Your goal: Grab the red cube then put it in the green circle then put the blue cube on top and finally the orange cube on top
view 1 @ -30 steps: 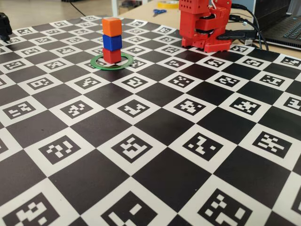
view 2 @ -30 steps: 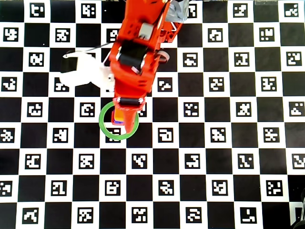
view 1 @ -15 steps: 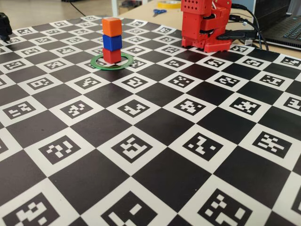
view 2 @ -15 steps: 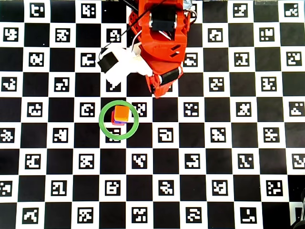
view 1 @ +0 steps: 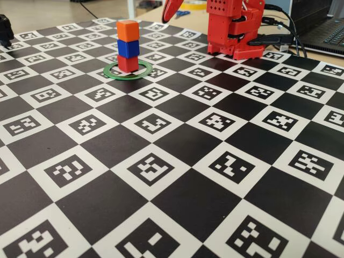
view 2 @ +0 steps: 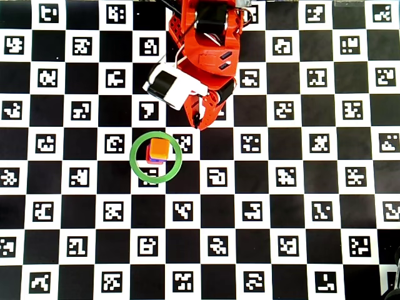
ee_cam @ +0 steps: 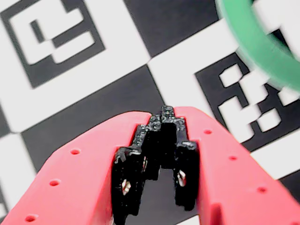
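Note:
Inside the green circle (view 1: 141,73) stands a straight stack: the red cube (view 1: 128,63) at the bottom, the blue cube (view 1: 128,48) on it, the orange cube (view 1: 128,30) on top. From above the orange cube (view 2: 159,147), a sliver of the blue cube (view 2: 154,161) and an edge of the red cube show within the green circle (view 2: 135,165). My gripper (view 2: 201,123) hangs up and to the right of the stack, apart from it, shut and empty. In the wrist view the gripper (ee_cam: 166,112) has its tips together over the board, with the green circle (ee_cam: 255,44) at the top right.
The red arm base (view 1: 234,29) stands at the far right of the checkered marker board (view 1: 177,140). Cables and a laptop (view 1: 328,32) lie behind it. Scissors (view 1: 181,13) rest on the far table. A black object (view 1: 5,29) sits at the far left edge.
The arm has pulled back from above the stack toward its base, and the gripper has closed. The three-cube stack has stayed put.

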Controlling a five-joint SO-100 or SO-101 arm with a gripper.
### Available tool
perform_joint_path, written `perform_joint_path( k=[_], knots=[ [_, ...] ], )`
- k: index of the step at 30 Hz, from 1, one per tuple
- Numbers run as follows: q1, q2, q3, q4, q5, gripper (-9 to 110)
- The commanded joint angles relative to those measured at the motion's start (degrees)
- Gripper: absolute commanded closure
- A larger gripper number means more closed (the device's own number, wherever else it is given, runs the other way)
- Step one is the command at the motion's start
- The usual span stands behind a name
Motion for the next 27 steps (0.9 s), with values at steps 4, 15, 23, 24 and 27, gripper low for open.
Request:
perform_joint_path(
  k=[4,15,23,24,27],
  knots=[
    [0.97,10.28,10.55,-2.9,-9.32,107],
    [-1.05,17.23,18.81,7.91,-16.44,107],
    [-1.41,19.25,21.88,14.33,-22.5,107],
    [-1.32,19.78,21.88,15.73,-22.76,107],
    [-1.14,20.13,21.88,19.69,-23.47,107]
  ],
)
